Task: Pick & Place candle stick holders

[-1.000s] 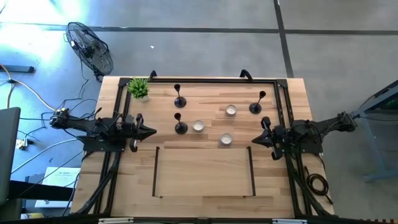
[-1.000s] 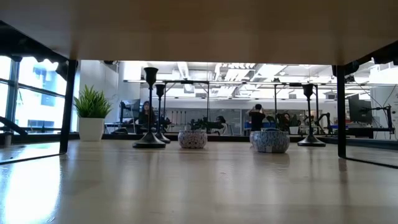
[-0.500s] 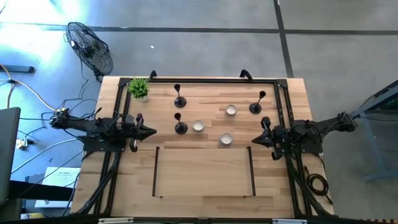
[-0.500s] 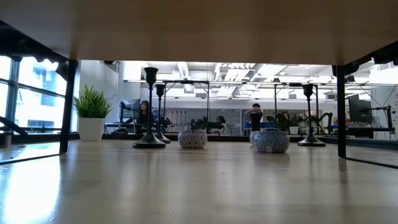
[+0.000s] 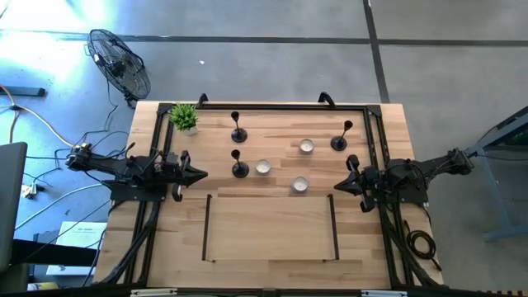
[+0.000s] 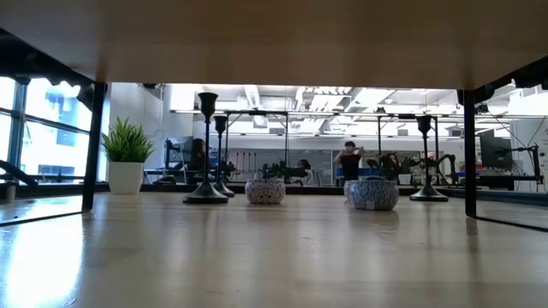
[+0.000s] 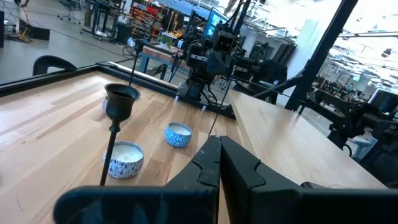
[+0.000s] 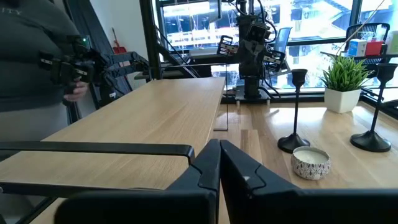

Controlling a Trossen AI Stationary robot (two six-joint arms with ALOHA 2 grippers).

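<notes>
Candlestick holders all stand upright across the surface's far half; nearest my left gripper (image 5: pixel 200 174) is one (image 5: pixel 239 167) just inboard, stem vertical; right gripper (image 5: pixel 338 185) sits below the far-right holder (image 5: pixel 340 140); both grippers pressed together, empty.

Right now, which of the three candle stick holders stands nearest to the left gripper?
The holder beside the small white candle: it stands just ahead of the left gripper. The other two stand farther off.

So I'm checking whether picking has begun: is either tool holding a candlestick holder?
No. In the high view the left tool and right tool sit shut at the table's sides, apart from all three candlestick holders.
</notes>
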